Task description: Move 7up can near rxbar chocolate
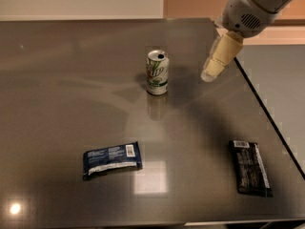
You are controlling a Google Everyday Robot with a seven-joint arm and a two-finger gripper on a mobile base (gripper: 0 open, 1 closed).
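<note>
The 7up can stands upright near the middle of the dark table, silver-white with a green logo. The rxbar chocolate lies flat in its black wrapper at the front right, close to the table's right edge. My gripper hangs from the arm at the upper right, above the table and to the right of the can, apart from it. It holds nothing that I can see.
A navy-blue-wrapped bar lies at the front left of centre. The table's right edge runs diagonally, with a lower grey surface beyond it. A wall stands behind the table.
</note>
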